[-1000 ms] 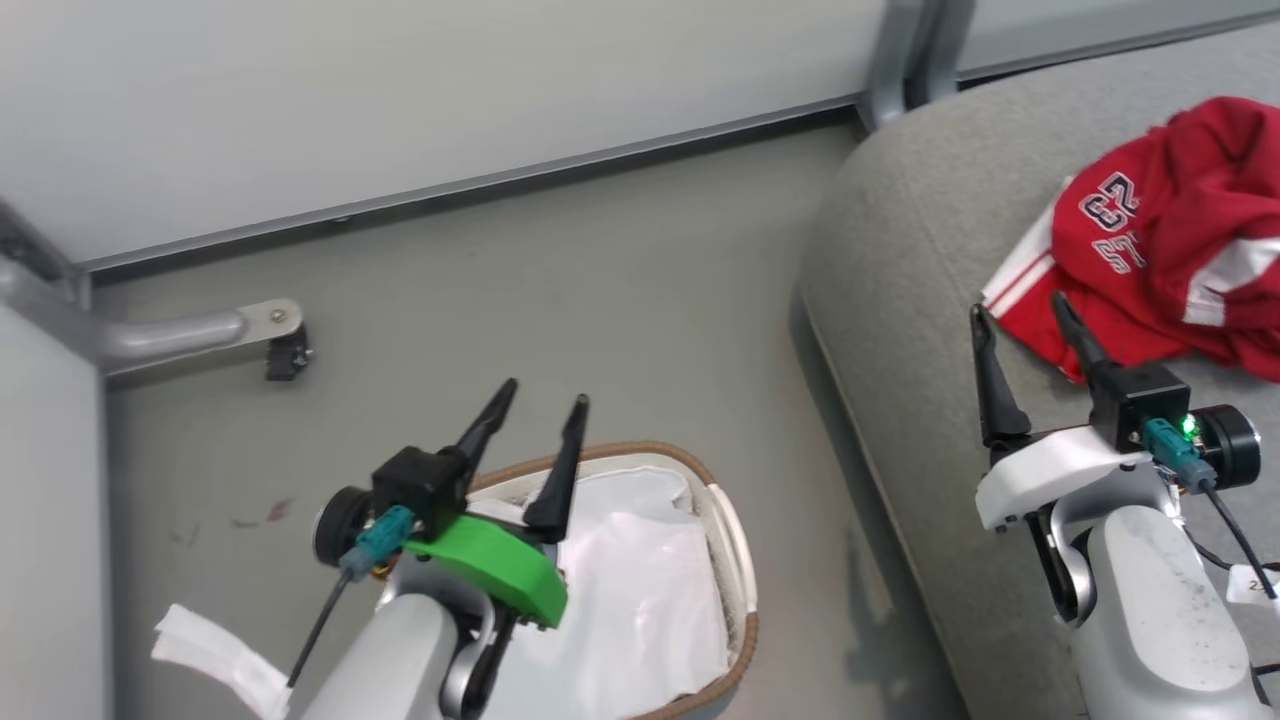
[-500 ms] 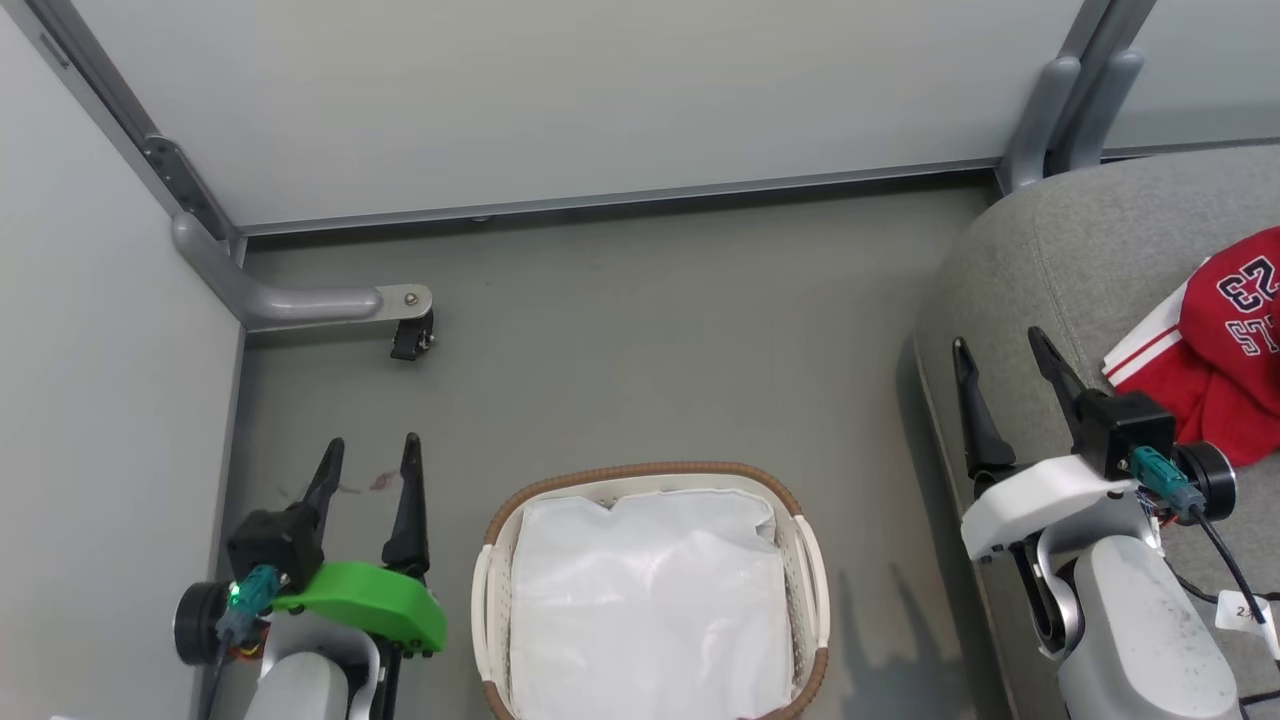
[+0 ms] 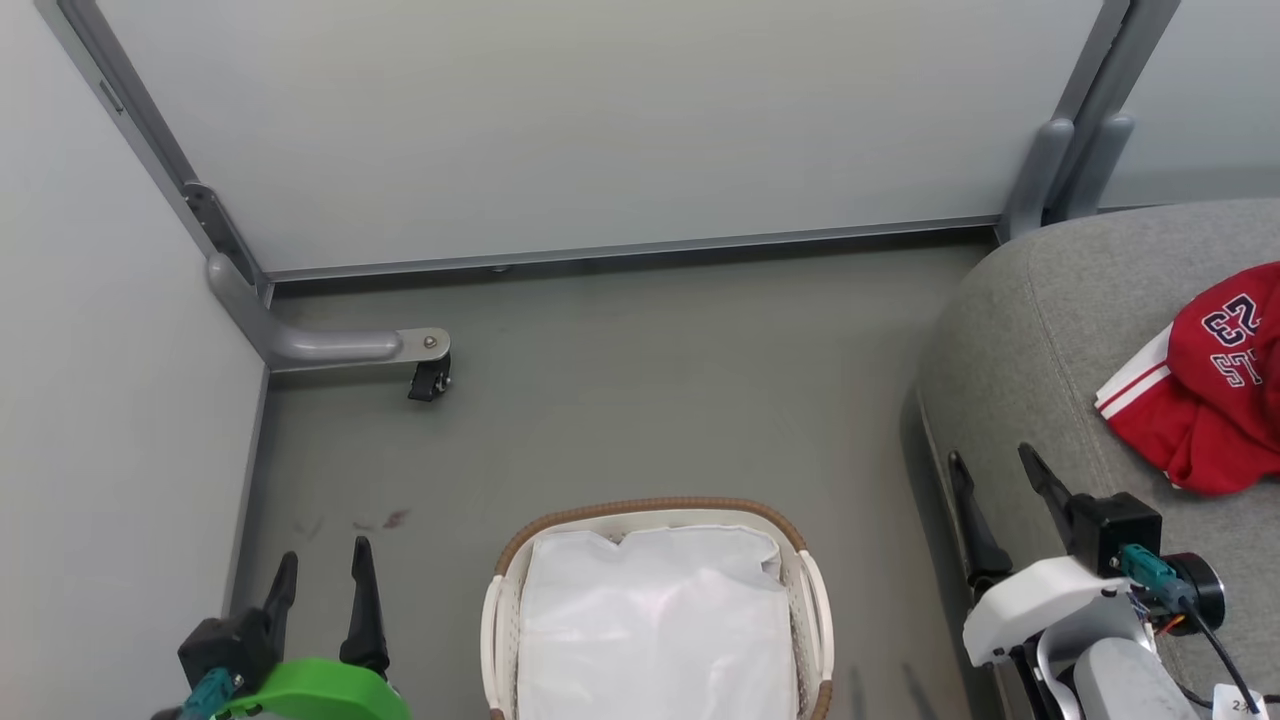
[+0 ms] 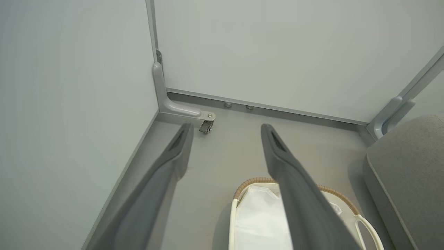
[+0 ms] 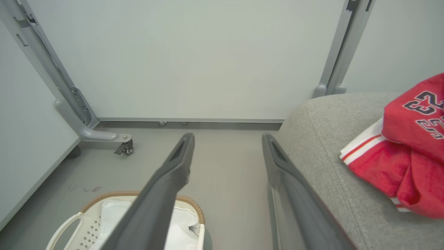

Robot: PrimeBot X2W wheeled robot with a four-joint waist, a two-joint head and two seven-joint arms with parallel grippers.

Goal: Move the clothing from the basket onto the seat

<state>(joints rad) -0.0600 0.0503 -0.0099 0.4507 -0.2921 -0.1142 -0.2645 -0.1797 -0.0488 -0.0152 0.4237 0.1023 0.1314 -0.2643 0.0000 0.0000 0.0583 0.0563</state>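
Head view: left gripper point(image 3: 325, 552) spread wide, empty, low left beside wall panel point(image 3: 120, 420). Right gripper point(image 3: 990, 456) spread wide, empty, at left edge of seat point(image 3: 1050, 330). Red jersey point(image 3: 1215, 410) lies on seat, far right. Basket point(image 3: 650, 507) shows white liner point(image 3: 650, 620) only.

Left wrist view: wall panel close on left. Waist turn could knock gripper against it.

Right wrist view: jersey not far from seat's left edge. Careless sweep could drag it off. Liner could be mistaken for garment and pulled out.
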